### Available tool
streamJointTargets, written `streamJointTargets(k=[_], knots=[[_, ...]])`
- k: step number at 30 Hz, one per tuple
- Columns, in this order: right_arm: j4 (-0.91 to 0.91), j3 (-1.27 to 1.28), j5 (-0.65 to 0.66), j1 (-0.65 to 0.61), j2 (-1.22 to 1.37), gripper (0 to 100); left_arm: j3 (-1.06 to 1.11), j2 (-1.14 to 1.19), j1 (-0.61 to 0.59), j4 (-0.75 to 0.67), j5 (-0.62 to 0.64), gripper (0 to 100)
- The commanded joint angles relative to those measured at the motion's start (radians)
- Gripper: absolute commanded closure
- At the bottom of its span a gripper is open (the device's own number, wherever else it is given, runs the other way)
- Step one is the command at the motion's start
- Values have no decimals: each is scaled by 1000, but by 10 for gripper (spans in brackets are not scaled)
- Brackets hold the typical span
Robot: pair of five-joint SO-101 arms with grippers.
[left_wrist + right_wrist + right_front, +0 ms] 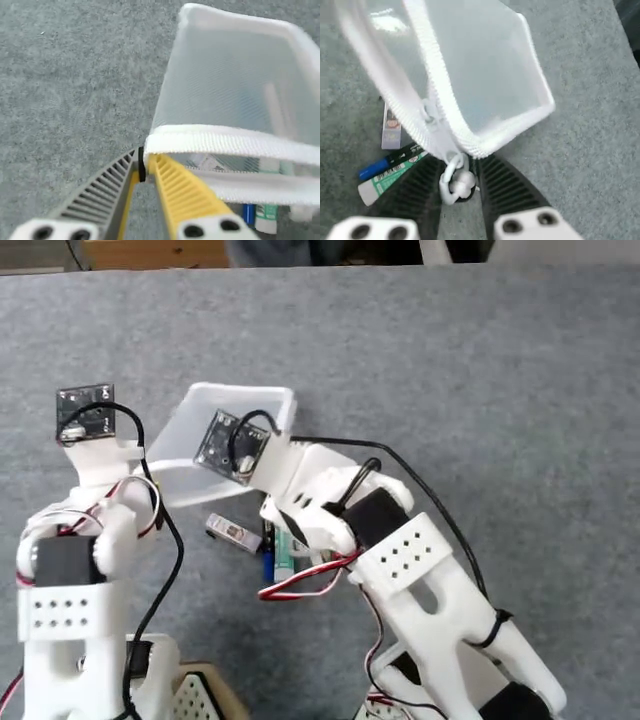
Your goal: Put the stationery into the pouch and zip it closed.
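Left tool [142, 161]: clenched on pouch [230, 90] edge.
Right tool [460, 167]: grasping zip pull [454, 185].
Risk: zipping shut too early — pens [390, 175] lie outside.

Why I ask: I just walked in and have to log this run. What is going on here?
Two robot arms hold a translucent white pouch over the grey table. The left pincer is shut on its zip edge, and the right pincer grips the corner by the zip pull. The pouch mouth is open. A blue pen, a green-and-white tube and a small grey piece lie on the table, not yet inside.
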Motion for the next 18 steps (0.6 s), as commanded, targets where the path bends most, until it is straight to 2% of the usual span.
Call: streamJointTargets(k=[1, 6, 12, 18], knots=[[2, -82, -61, -20, -12, 986, -168, 0, 68, 121, 17, 972], [37, -104, -104, -29, -65, 985, -312, 3, 137, 265, 23, 972], [193, -99, -106, -140, -211, 973, -371, 3, 160, 342, 86, 972], [313, -99, -104, -184, -338, 770, -371, 3, 160, 344, 92, 972]])
